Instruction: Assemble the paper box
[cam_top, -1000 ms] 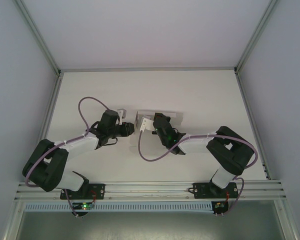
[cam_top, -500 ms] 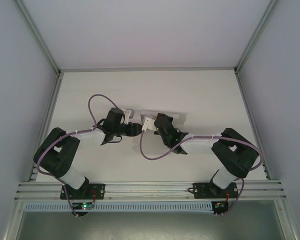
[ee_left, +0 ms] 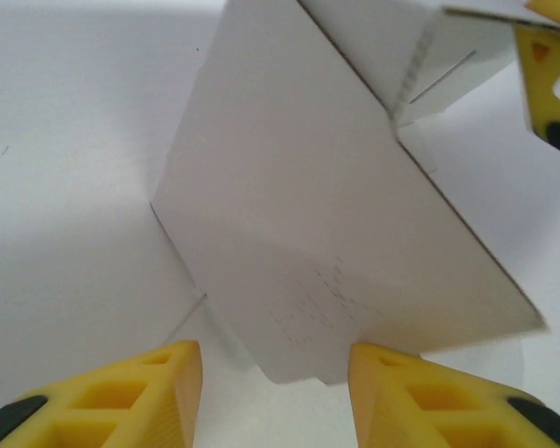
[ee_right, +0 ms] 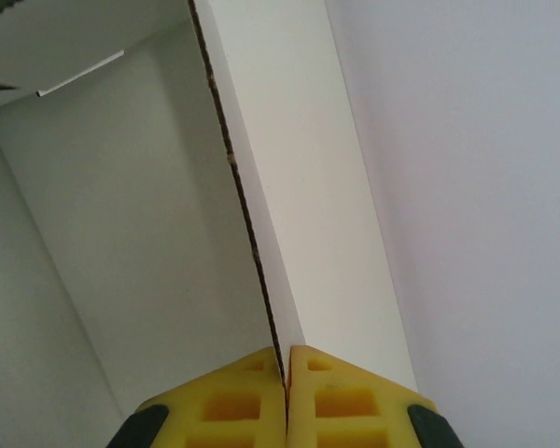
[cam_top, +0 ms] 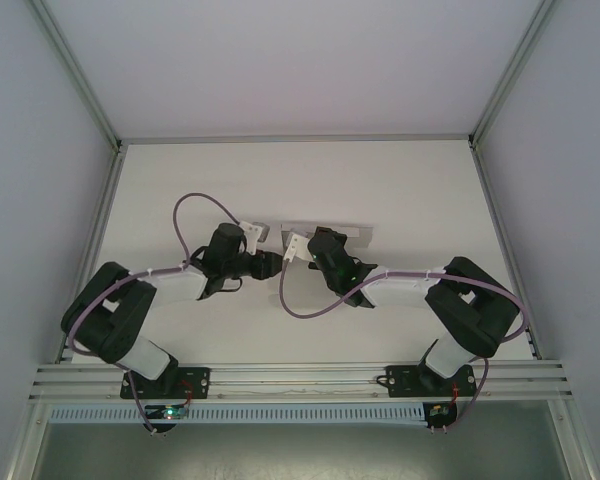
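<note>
Top external: paper box (cam_top: 352, 231) long axis left-right; right jaws pinch its wall; left jaws part-open, empty.

From above, the two wrists covered most of the paper box (cam_top: 345, 228). The left wrist view's lower edge cut off the left fingers (ee_left: 131, 392); the box's right edge there was blurred.

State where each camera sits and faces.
Top external: above and behind, looking down; table, left arm, right arm, paper box.
Left wrist: on left arm, facing a box panel; left gripper open.
Right wrist: on right arm, facing along a box wall; right gripper pinching it.
Shared: the box; left wrist also catches the right gripper's finger.
</note>
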### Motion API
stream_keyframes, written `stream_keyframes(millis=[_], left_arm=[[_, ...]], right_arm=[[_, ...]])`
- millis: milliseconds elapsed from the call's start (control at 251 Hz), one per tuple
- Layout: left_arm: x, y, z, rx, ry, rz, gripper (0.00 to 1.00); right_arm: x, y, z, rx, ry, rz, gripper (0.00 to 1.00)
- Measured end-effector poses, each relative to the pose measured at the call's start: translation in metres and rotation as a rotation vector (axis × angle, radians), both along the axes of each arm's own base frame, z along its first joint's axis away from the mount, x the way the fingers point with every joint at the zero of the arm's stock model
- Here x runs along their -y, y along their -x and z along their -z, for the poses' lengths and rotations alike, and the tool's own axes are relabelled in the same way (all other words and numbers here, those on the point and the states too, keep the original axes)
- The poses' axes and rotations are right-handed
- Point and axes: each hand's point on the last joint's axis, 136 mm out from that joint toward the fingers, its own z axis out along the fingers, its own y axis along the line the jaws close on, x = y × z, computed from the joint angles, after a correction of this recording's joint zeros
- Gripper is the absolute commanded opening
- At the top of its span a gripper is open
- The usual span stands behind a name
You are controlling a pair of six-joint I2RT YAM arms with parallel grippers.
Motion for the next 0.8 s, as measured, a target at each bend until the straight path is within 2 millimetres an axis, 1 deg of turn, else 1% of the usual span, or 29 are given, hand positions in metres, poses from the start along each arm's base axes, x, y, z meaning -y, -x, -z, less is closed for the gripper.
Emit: stream_keyframes(millis=[120,168,267,295,335,419,471,527,623,798], left_arm=[[-0.003,0.013,-0.012,0.046,0.017,0.012,0.54],[-0.003,0.015,-0.017,0.065,0.023,0.019,0.55],[-0.001,0.014,-0.024,0.092,0.025,0.028,0.54],[-0.001,0.014,-0.024,0.093,0.024,0.03,0.51],[0.0,0.011,-0.024,0.096,0.022,0.032,0.43],[0.003,0.001,-0.025,0.091,0.012,0.02,0.18],[0.004,-0.006,-0.026,0.095,-0.004,0.006,0.11],[0.003,-0.014,-0.027,0.096,-0.03,-0.026,0.0],[-0.001,-0.021,-0.026,0.095,-0.106,-0.1,0.0],[-0.009,-0.021,-0.024,0.081,-0.288,-0.268,0.0]], right_arm=[[-0.001,0.0,0.0,-0.001,-0.001,-0.004,0.0],[-0.001,0.0,0.0,-0.001,-0.001,-0.004,0.0],[-0.001,0.0,0.0,-0.001,-0.002,-0.004,0.0],[-0.001,0.0,0.0,-0.001,-0.002,-0.004,0.0],[-0.001,0.0,0.0,-0.001,-0.001,-0.004,0.0],[-0.001,0.0,0.0,-0.002,-0.001,-0.004,0.0],[-0.001,0.0,0.0,-0.002,0.0,-0.003,0.0],[0.0,0.0,0.0,-0.001,0.002,0.002,0.0],[0.003,0.0,0.0,-0.001,0.006,0.013,0.0],[0.003,0.0,0.0,-0.002,0.006,0.015,0.0]])
